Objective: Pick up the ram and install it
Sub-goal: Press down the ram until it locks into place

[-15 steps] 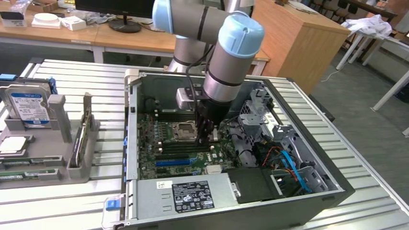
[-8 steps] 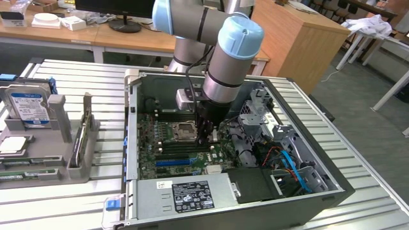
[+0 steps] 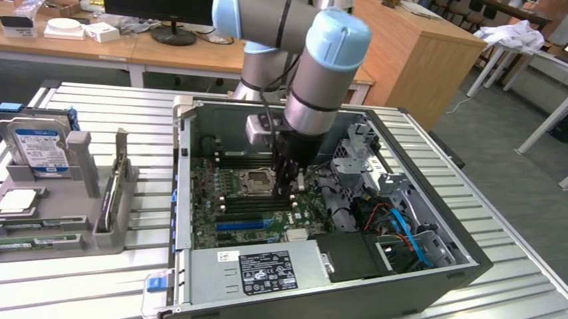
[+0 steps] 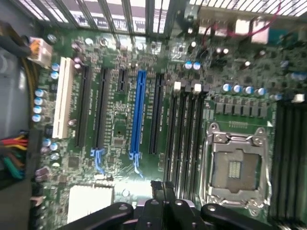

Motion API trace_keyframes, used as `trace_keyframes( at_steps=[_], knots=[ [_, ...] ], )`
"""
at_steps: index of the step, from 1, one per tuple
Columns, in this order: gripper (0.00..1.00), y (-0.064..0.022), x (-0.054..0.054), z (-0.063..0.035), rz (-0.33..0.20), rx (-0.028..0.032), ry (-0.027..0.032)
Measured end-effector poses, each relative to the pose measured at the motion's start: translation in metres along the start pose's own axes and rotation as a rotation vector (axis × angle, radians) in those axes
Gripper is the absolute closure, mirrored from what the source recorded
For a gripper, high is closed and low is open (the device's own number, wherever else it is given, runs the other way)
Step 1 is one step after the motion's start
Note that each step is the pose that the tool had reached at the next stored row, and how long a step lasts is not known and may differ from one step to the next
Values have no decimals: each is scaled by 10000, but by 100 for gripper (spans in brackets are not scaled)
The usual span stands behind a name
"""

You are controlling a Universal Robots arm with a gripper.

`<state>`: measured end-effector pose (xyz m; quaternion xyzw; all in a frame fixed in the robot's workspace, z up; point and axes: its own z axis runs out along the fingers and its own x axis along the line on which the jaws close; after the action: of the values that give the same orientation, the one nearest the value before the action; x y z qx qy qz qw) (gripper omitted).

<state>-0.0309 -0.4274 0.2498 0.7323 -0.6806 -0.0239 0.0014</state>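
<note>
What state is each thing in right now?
Computer case: lying on its side, side panel off, motherboard exposed.
CPU socket: empty, no processor or cooler fitted.
Gripper: lowered inside the case, over the RAM slots beside the socket.
RAM slots: black, empty where visible.
Blue expansion slot: empty.
Hard drive: standing upright in the grey holder.

exterior view sits up high and looks down at an angle on the open dark grey desktop computer case point(image 3: 426, 266) on the slatted table, fairly far back; wrist view points straight down, close over the green motherboard point(image 4: 120, 129), and both catch the metal CPU socket point(image 3: 260, 178)
</note>
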Motion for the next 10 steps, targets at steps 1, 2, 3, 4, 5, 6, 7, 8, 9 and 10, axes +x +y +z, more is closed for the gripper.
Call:
trace_keyframes(
  at_steps=[1, 2, 3, 4, 5, 6, 7, 8, 9, 10],
  knots=[
    [90, 2, 0, -45, 0, -1, 0],
    [90, 3, -1, -90, -1, 0, 1],
    [90, 5, -2, -137, 0, 0, 0],
    [90, 7, -3, -183, 0, -1, 1],
    [90, 8, -3, -227, 0, 0, -1],
    [90, 10, -2, -273, -1, -1, -1],
    [90, 11, -2, -317, -1, -1, -3],
    [90, 13, -1, -362, -1, 0, -4],
    [90, 15, -1, -412, 0, 0, -7],
    [90, 17, -3, -454, -1, 0, -11]
  ],
)
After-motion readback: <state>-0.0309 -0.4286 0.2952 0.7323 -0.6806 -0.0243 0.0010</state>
